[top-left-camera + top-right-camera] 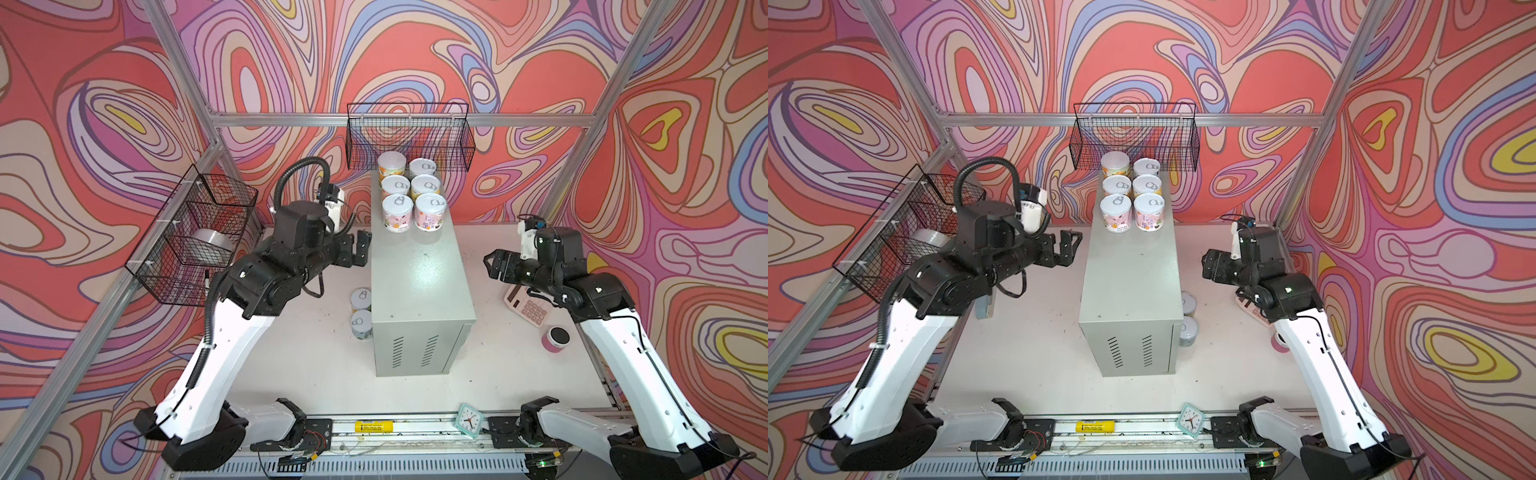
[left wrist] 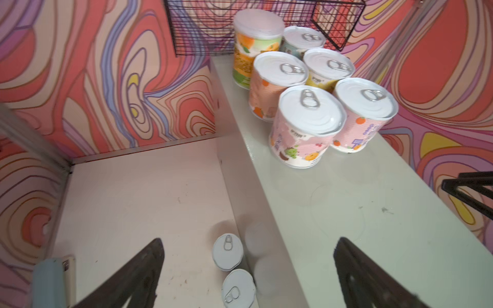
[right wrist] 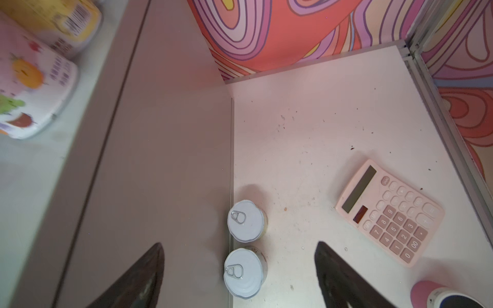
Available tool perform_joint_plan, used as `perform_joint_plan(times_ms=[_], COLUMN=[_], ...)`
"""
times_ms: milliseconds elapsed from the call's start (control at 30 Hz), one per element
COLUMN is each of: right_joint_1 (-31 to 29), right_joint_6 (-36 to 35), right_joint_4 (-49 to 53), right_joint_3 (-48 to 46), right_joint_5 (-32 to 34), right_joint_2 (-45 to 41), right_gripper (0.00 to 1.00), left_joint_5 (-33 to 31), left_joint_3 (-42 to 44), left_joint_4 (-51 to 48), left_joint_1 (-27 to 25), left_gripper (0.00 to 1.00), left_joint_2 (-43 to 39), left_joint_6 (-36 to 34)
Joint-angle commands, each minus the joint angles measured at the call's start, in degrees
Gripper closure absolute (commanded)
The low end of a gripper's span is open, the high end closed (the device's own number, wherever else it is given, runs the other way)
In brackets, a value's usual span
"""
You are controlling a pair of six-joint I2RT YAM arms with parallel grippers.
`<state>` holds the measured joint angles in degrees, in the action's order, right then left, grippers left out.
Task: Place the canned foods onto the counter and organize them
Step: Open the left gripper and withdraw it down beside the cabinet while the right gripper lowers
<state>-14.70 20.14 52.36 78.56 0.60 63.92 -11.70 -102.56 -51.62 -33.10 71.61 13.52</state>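
Observation:
Six canned foods stand in two rows at the far end of the counter (image 1: 419,282) (image 1: 1129,270); the nearest are pink-labelled (image 1: 397,214) (image 2: 304,128). Two more tins (image 1: 360,300) (image 2: 227,252) stand on the table against the counter's left side. Another two (image 1: 1188,303) (image 3: 245,221) stand against its right side. My left gripper (image 1: 359,253) (image 2: 249,241) hovers open and empty just left of the counter, above those left tins. My right gripper (image 1: 496,264) (image 3: 239,244) hangs open and empty to the counter's right, above the right tins.
A wire basket (image 1: 409,137) hangs on the back wall right behind the tins. Another basket (image 1: 195,232) on the left wall holds a silvery roll. A pink calculator (image 3: 389,213) and a pink black-topped cylinder (image 1: 556,338) lie under the right arm. A clock (image 1: 469,419) sits at the front rail.

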Motion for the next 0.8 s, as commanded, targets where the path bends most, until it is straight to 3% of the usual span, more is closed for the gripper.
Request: perform_joint_plan(times_ms=[0,33,200,367,767], right_joint_1=[0.2,0.2,0.2,0.2,-0.2], right_joint_6=[1.2,1.8,4.9,9.4,13.1], right_joint_4=[-1.0,-0.5,2.7,0.0,-3.5], right_joint_3=[-4.1,-5.2,-9.0,-17.1,-26.5], right_joint_5=[2.4,2.7,2.4,0.6,-7.4], right_joint_2=[-2.9,-3.2,-3.1,-6.8,-8.9], right_gripper=[0.05,0.03,0.02,0.03,0.02], left_joint_5=[-10.8,-11.9,-3.7,0.0,5.6], left_joint_3=[7.4,9.9,19.8,32.4,47.9], left_joint_4=[-1.4,-0.7,-3.1,-0.5,4.1], left_joint_1=[0.6,1.1,6.5,6.5,6.5], left_gripper=[0.0,0.0,0.0,0.0,0.0], left_joint_2=[-4.4,-6.4,-11.0,-15.5,-19.5], left_joint_6=[2.2,3.8,10.3,13.5,15.7])
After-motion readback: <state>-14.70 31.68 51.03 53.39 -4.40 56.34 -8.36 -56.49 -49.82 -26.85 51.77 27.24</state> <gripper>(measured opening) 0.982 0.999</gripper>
